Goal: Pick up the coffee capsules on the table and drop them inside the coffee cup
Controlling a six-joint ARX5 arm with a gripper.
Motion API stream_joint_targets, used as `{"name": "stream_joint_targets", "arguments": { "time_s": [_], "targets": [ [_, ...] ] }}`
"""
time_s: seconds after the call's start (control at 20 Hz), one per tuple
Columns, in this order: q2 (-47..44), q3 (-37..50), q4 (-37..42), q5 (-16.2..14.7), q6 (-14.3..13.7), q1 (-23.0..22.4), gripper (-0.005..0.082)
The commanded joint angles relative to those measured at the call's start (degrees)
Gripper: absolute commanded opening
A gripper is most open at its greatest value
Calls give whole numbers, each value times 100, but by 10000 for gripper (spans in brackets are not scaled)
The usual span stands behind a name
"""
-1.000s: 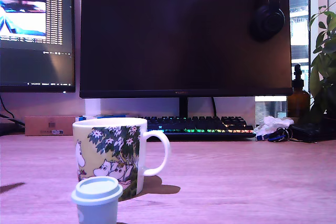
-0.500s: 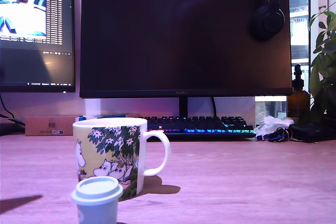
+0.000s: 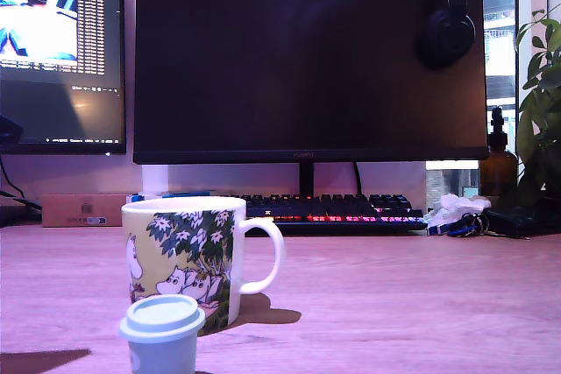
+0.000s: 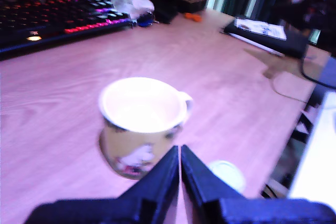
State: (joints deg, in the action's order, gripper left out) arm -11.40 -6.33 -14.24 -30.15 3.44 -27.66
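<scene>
Exterior view, cup: A pale yellow ceramic mug (image 3: 186, 256) with a white handle, white cartoon animals and green leaves was seen upright on the light wood-grain table (image 3: 403, 304).
Exterior view, capsule: One small pale blue-grey plastic capsule (image 3: 161, 333) with a wide flat rim was seen standing just in front of the mug, near the camera. No second capsule was seen.
Exterior view, arm: Only a small dark part of the arm was seen, and a dark shadow (image 3: 39, 361) on the table, at the exterior view's left.
Exterior view, behind: A big black monitor (image 3: 307, 59), a keyboard with glowing keys (image 3: 329, 209), a brown glass bottle (image 3: 498, 164) and a green leafy plant (image 3: 539, 94) were seen.
Wrist view, gripper: The dark gripper (image 4: 180, 158) was seen with its two fingers pressed together and nothing held between them.
Wrist view, cup: The mug (image 4: 140, 124) was seen from above, and it looked empty.
Wrist view, capsule: The capsule (image 4: 227, 174) was seen beside the fingers, apart from them. This view was blurry.
Step in hand: The capsule was likely being reached for, and nothing had been picked up yet.
Next move: The fingers would need to be opened, brought over the capsule and lowered around it.
</scene>
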Motion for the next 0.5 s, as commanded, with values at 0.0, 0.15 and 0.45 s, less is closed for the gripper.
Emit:
{"name": "stream_joint_targets", "arguments": {
  "time_s": [0.0, 0.15, 0.45],
  "targets": [
    [-164, -50, -17, 136, -46, -284, -19],
    [-446, -155, -94, 428, 107, -824, -19],
    [-1123, -535, -201, 922, 107, -1416, -19]
  ]
}}
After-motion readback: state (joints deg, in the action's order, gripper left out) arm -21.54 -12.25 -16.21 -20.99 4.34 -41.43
